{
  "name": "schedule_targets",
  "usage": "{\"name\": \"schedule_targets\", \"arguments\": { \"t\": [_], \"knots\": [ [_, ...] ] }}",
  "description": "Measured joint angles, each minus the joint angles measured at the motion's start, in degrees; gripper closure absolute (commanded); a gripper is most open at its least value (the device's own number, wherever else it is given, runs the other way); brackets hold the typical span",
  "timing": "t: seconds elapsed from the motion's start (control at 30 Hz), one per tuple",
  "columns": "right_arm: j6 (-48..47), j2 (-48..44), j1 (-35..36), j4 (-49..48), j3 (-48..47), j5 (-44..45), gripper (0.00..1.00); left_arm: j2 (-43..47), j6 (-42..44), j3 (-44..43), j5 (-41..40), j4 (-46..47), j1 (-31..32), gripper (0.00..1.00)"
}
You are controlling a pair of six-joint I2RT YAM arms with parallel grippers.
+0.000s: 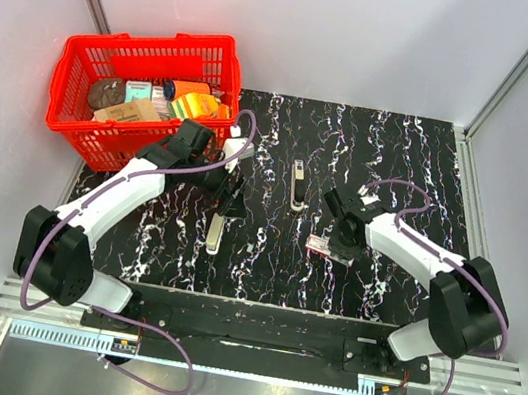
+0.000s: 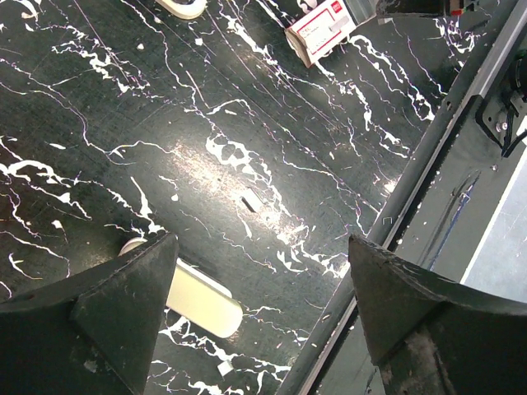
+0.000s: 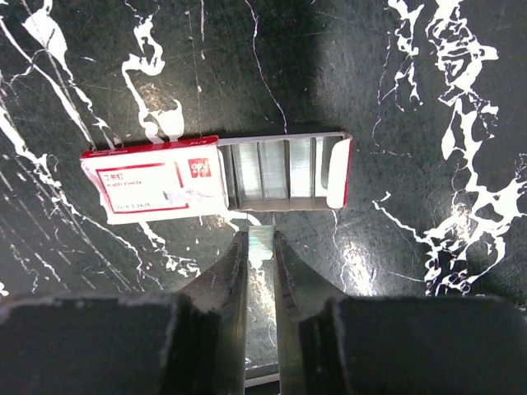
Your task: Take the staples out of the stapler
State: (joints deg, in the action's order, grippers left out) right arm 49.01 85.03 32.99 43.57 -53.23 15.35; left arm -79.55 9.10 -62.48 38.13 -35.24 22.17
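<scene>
We find the stapler (image 1: 214,235) lying flat beside the wide-spread left gripper (image 2: 262,243), while the right gripper (image 3: 260,237) pinches a staple strip (image 3: 262,257); we judge the stapler light, rigid and slick, best gripped across its long sides.

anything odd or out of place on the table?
One small silvery bit, likely staples, lies loose on the table, well apart from the open box. The right gripper pinches a strip by the box's tray.
</scene>
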Motion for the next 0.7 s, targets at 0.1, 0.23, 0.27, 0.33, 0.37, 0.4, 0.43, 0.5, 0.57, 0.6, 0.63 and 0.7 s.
{"name": "schedule_targets", "arguments": {
  "t": [0.1, 0.23, 0.27, 0.33, 0.37, 0.4, 0.43, 0.5, 0.57, 0.6, 0.63, 0.7],
  "knots": [
    [-0.76, 1.49, 0.0, -0.31, -0.13, 0.63, 1.0, 0.09, 0.13, 0.02, -0.04, 0.0, 0.26, 0.11],
    [-1.75, 3.52, 0.0, -0.57, -0.81, 1.46, 1.0, 0.44, 0.17, 0.09, -0.2, 0.02, 0.44, 0.11],
    [-1.95, 3.74, 0.0, -0.7, -0.87, 1.64, 1.0, 0.48, 0.22, 0.09, -0.22, 0.02, 0.46, 0.11],
    [-2.29, 3.98, 0.0, -0.92, -0.9, 1.75, 1.0, 0.48, 0.35, 0.17, -0.24, 0.02, 0.46, 0.11],
    [-2.38, 3.98, 0.0, -0.94, -0.9, 1.75, 1.0, 0.48, 0.37, 0.22, -0.24, 0.02, 0.5, 0.11],
    [-2.54, 3.98, 0.0, -0.94, -0.9, 1.77, 1.0, 0.48, 0.39, 0.26, -0.24, 0.0, 0.52, 0.11],
    [-2.69, 3.98, 0.0, -1.01, -0.9, 1.77, 1.0, 0.48, 0.39, 0.26, -0.26, 0.02, 0.59, 0.11],
    [-2.84, 4.02, 0.0, -1.31, -0.9, 1.79, 1.0, 0.48, 0.39, 0.26, -0.26, 0.02, 0.61, 0.11],
    [-3.02, 4.02, -0.04, -1.62, -0.9, 1.84, 1.0, 0.48, 0.42, 0.26, -0.26, 0.02, 0.66, 0.11],
    [-3.15, 4.07, -0.09, -1.79, -0.9, 1.9, 1.0, 0.48, 0.44, 0.26, -0.26, 0.02, 0.72, 0.11],
    [-3.3, 4.11, -0.11, -1.92, -0.9, 1.97, 1.0, 0.48, 0.48, 0.26, -0.26, 0.02, 0.72, 0.11],
    [-3.61, 4.35, -0.22, -2.03, -0.94, 2.03, 1.0, 0.48, 0.57, 0.26, -0.26, 0.02, 0.72, 0.11]
  ]
}}
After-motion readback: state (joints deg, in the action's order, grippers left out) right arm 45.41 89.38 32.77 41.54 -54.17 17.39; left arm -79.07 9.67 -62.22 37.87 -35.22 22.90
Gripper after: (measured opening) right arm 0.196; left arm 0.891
